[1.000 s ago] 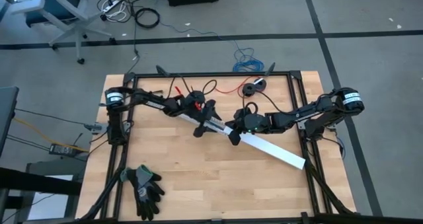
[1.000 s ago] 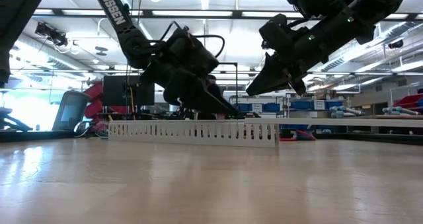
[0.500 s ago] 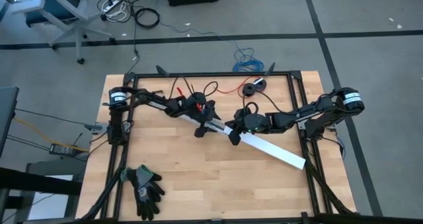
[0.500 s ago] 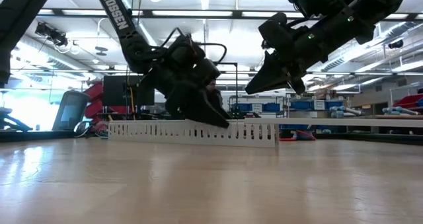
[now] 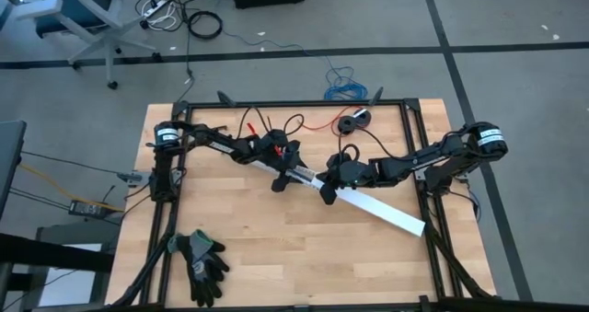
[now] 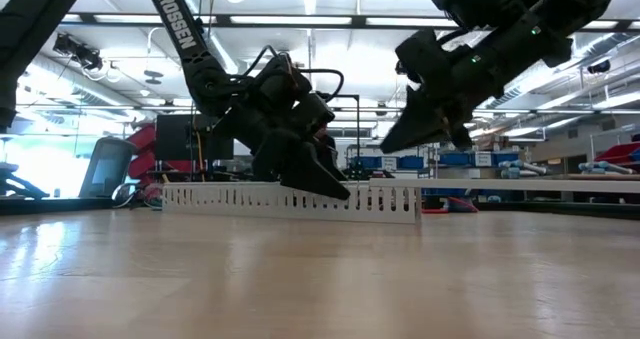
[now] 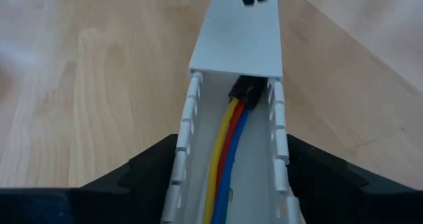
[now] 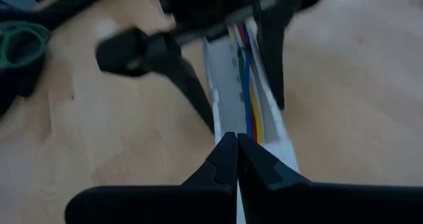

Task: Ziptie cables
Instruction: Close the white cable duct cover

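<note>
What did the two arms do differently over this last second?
The left gripper came lower onto the white slotted channel, its open fingers now astride it and the cables inside. The right gripper edged slightly sideways above the channel, fingers shut. Channel, cables and gloves stayed put.

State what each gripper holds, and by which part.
Nothing is held: the left gripper straddles the white slotted cable duct, open; the right gripper is shut on nothing.

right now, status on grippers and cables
Left gripper open astride white slotted plastic duct. Right gripper shut above duct. Yellow, red, blue cables inside duct.
</note>
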{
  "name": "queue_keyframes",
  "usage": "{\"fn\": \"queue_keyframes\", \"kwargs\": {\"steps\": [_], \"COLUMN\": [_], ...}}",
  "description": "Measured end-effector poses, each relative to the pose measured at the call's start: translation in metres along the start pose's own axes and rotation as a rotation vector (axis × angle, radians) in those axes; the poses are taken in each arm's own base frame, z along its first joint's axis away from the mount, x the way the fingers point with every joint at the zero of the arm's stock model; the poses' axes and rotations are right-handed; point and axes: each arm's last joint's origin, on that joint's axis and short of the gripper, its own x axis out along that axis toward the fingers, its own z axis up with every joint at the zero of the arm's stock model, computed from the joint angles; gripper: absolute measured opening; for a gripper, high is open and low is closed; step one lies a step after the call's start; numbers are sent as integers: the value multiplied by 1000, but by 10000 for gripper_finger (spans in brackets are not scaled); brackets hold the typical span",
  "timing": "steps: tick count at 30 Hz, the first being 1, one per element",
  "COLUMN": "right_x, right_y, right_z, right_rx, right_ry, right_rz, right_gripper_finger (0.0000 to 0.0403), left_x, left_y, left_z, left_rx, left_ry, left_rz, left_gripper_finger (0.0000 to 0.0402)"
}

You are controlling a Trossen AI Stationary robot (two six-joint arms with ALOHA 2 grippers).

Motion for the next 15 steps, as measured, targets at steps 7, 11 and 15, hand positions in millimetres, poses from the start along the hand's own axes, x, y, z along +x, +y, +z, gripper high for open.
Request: {"fn": "queue_keyframes", "kwargs": {"steps": [7,11,15], "right_x": [-4,-8,-11], "right_y": [6,10,11], "right_z": [-13,-15,-17], "right_rx": [40,51,66], "right_ry": [75,72,54], "right_rz": [-10,-8,-45], "right_gripper_finger": [0,0,0], "left_x": [0,0,0], "left_y": [0,0,0], "left_z": [0,0,0], "left_rx": [-3,-3,-8], "left_ry": [-1,0,0], "left_rz": [2,3,4], "left_gripper_finger": [238,233,232]}}
